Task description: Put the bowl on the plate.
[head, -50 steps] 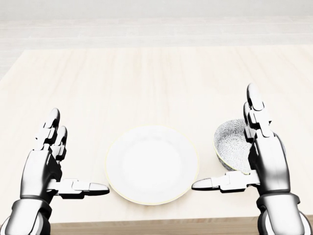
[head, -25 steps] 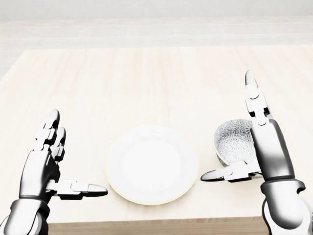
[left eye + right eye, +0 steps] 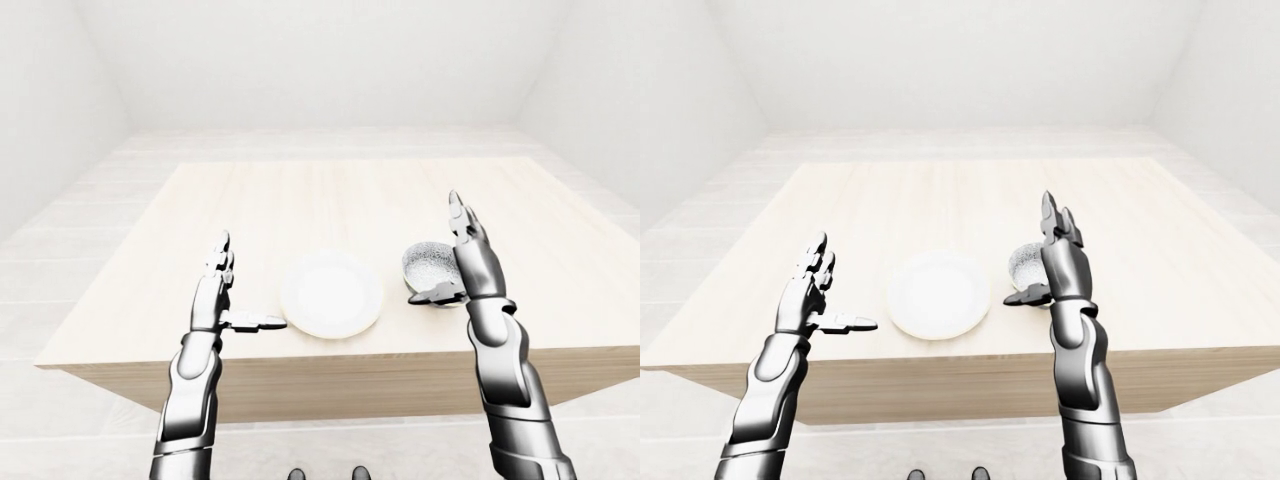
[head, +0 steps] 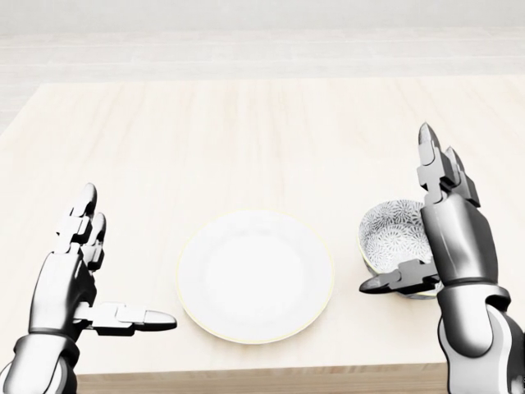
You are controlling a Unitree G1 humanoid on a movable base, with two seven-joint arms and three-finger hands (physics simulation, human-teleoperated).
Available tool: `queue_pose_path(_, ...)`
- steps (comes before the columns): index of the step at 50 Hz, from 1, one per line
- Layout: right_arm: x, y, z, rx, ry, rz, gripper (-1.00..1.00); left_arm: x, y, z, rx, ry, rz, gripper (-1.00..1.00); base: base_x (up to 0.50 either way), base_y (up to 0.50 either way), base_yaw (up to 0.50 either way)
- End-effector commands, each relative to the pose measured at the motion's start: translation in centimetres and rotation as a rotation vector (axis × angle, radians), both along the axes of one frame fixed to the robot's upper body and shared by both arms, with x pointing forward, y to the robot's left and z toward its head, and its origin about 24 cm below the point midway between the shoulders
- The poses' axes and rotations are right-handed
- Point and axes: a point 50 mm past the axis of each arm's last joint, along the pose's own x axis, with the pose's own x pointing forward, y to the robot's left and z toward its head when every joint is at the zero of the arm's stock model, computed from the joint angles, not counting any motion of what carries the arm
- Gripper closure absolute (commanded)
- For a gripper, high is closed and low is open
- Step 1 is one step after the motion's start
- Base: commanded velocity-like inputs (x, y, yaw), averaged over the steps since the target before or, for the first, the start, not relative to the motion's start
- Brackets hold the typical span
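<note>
On the head view we see the pale wood table [image 4: 262, 139] filling most of the frame, with one edge along the bottom. Pale floor [image 3: 60, 270] surrounds it in the eye views.

White plate [image 4: 256, 275]: flat on the table, low centre of the head view, nothing on it.

right hand [image 4: 455, 242]: at the right of the head view, spread wide, palm facing left. Its fingers [image 4: 435, 168] are straight and point to the top of the view. The right thumb [image 4: 394, 283] sticks out leftward and overlaps the bowl's lower rim in that view. We can't tell whether palm or thumb touches the bowl. Nothing is closed round it, so no grasp.

left hand [image 4: 61, 287]: at the left of the head view, also spread wide and holding nothing, palm facing right. The left thumb [image 4: 131, 318] points at the plate, its tip apart from the rim.

Bowl [image 4: 390, 234]: upright on the table just right of the plate, a narrow strip of table between them. It has a speckled pattern inside and is partly hidden by the right hand. It is not on the plate.
</note>
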Motion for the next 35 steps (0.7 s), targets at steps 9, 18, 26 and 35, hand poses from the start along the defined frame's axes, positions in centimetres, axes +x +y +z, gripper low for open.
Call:
queue_pose_path(9, 0.3, -0.3, -1.9, -0.162, 0.093, -0.047, -1.00, 0.1, -0.2, 0.3, 0.015, -0.009, -0.003, -1.00, 0.00, 0.00, 0.00)
queue_pose_path(18, 0.1, 0.0, -2.9, -0.246, 0.134, -0.065, -1.00, 0.3, -0.2, 0.7, 0.008, -0.009, -0.001, -1.00, 0.00, 0.00, 0.00)
queue_pose_path(26, 0.1, -0.1, -3.8, -0.286, 0.179, -0.072, -1.00, 0.3, -0.4, 1.6, 0.000, -0.035, -0.009, -1.00, 0.00, 0.00, 0.00)
queue_pose_path(35, 0.1, -0.2, -3.9, -0.335, 0.189, -0.081, -1.00, 0.8, -0.3, 1.2, 0.001, -0.017, 0.004, -1.00, 0.00, 0.00, 0.00)
